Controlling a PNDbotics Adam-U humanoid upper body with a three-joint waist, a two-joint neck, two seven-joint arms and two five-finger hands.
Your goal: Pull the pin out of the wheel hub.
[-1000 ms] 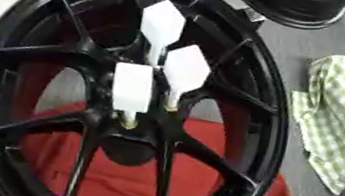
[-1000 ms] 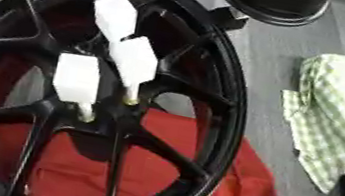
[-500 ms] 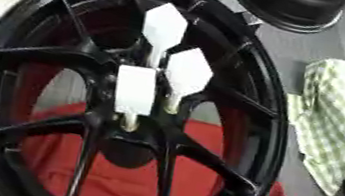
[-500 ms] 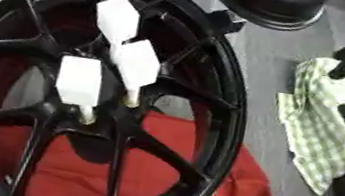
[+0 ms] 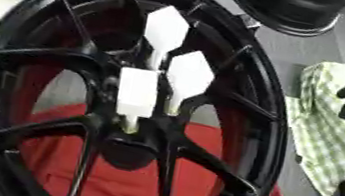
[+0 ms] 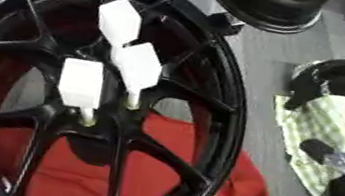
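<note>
A red cloth (image 5: 133, 189) lies nearest, under the black wheel (image 5: 3, 70) at six o'clock. Three white-headed pins stand at the hub: the front pin (image 5: 137, 93) at six o'clock, the middle pin (image 5: 189, 75) beside it, the rear pin (image 5: 166, 30) at twelve. At three o'clock the right hand (image 6: 338, 86) hangs above a green checked cloth (image 5: 324, 142), fingers open, holding nothing.

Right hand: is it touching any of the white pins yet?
Apart. The right eye view shows the right hand over the checked cloth, outside the wheel rim.
</note>
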